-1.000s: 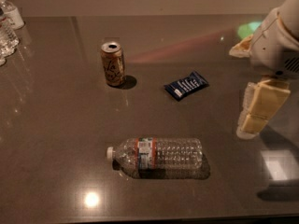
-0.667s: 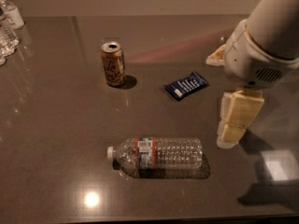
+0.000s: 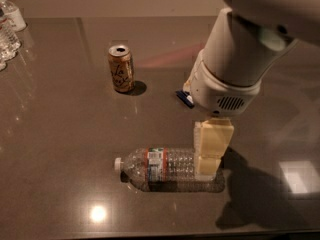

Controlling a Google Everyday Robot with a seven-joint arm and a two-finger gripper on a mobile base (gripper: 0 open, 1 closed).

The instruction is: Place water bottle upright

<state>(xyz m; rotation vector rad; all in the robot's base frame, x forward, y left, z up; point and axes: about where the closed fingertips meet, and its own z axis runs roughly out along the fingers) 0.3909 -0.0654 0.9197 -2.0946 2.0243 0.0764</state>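
Clear ribbed plastic water bottle (image 3: pixel 167 165) lies sideways on dark worktop (image 3: pixel 60 149), lower centre; cream gripper (image 3: pixel 208 168) at its base, fully open; uprighting not yet done.

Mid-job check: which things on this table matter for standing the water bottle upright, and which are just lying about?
Part of the job: clear ribbed plastic water bottle with white cap, lying on its side; gripper, at the bottle's base end.
Just lying about: gold drink can, upright; dark blue packet, only partly visible; clear bottles with white labels, far left.
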